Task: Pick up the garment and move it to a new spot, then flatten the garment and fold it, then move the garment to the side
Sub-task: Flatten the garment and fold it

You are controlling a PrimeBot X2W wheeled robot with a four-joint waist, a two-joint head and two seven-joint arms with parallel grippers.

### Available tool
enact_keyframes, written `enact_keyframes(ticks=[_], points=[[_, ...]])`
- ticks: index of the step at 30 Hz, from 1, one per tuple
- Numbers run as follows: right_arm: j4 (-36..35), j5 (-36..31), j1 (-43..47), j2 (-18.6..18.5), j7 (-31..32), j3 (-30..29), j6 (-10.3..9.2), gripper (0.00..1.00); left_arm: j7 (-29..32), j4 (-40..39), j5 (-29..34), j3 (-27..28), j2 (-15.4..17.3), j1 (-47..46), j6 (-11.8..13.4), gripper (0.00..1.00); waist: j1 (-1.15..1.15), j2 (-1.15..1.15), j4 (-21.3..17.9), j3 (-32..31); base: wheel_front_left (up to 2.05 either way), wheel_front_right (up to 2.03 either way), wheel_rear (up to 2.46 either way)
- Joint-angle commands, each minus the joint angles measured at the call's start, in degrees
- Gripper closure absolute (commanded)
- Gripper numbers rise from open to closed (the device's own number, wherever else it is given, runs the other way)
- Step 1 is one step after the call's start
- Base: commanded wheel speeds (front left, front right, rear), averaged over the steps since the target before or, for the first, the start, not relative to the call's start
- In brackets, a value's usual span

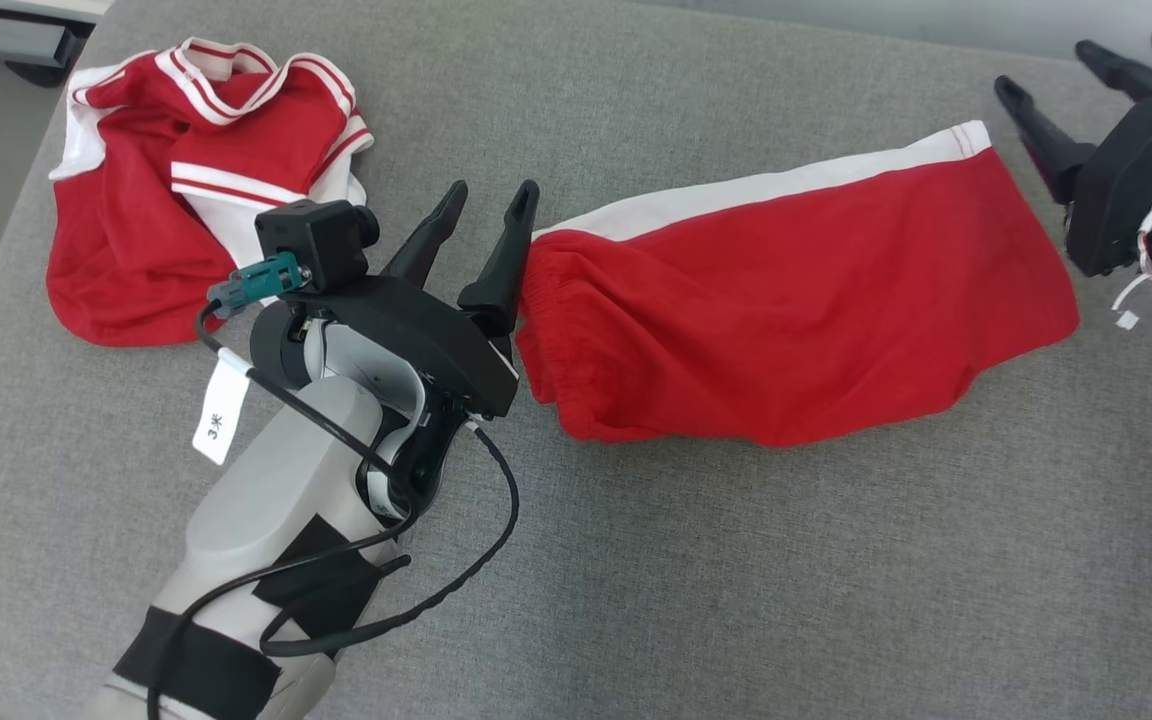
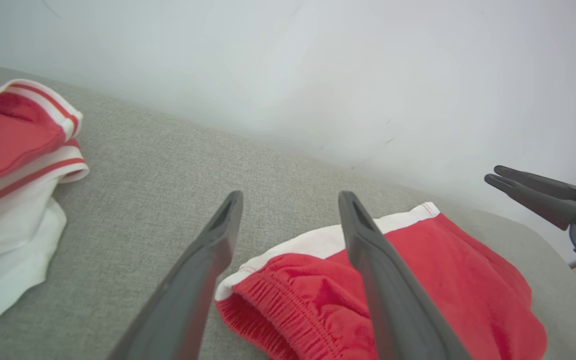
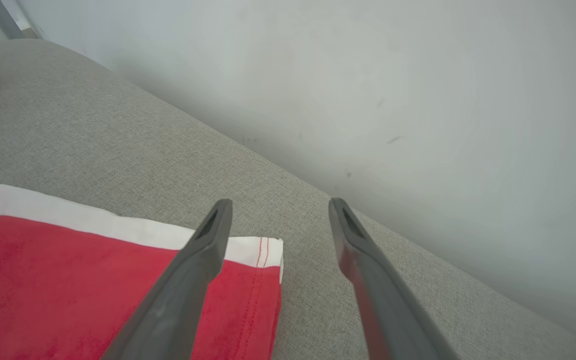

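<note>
Here my left gripper [image 1: 492, 192] and right gripper [image 1: 1046, 68] gape empty, but a careless finger may snag the red, white-striped cloth shorts [image 1: 796, 310].

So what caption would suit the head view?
Open left gripper and right gripper flank red shorts on grey fabric surface.

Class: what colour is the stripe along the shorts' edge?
White stripe on red shorts; head view shows it best.

- grey woven surface [image 1: 756, 580], wide, with a rounded far edge
- crumpled red top [image 1: 126, 250], white panels, red-and-white striped trim, bunched up at the surface's far left
- plain white wall [image 2: 318, 75], right behind the surface's far edge
- grey metal frame [image 1: 6, 38], top-left corner, off the surface
</note>
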Motion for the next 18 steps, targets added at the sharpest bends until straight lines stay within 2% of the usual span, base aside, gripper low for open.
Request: enact_keyframes(ticks=[1,11,12,13,18], points=[[0.7,0.4,-0.7,0.6,-0.8,0.7,-0.11,0.00,-0.9,1.0,0.3,-0.1,0.0,-0.9,-0.3,0.00,0.00,-0.01,-0.4,-0.6,0.00,0.00,0.00],[3.5,2.6,0.7,1.5,-4.6,3.8,-0.11,0.00,-3.5,4.6,-0.3,-0.5,0.3,0.1,-3.0,0.00,0.00,-0.01,-1.7,-5.2,0.00,0.00,0.00],[3.7,2.8,0.9,1.4,-5.1,3.9,-0.11,0.00,-3.8,4.5,0.3,-0.6,0.8,0.2,-2.8,0.00,0.00,-0.01,-1.8,-5.9,0.00,0.00,0.00],[3.9,3.0,1.4,1.3,-5.9,4.0,-0.11,0.00,-4.1,5.2,0.8,-0.3,1.2,0.6,-1.2,0.00,0.00,-0.01,-1.9,-6.7,0.00,0.00,0.00],[6.0,3.7,4.4,2.3,-9.7,3.2,-0.11,0.00,-6.1,2.5,3.0,1.6,2.8,3.8,1.3,0.00,0.00,-0.01,-2.7,-11.7,0.00,0.00,0.00]])
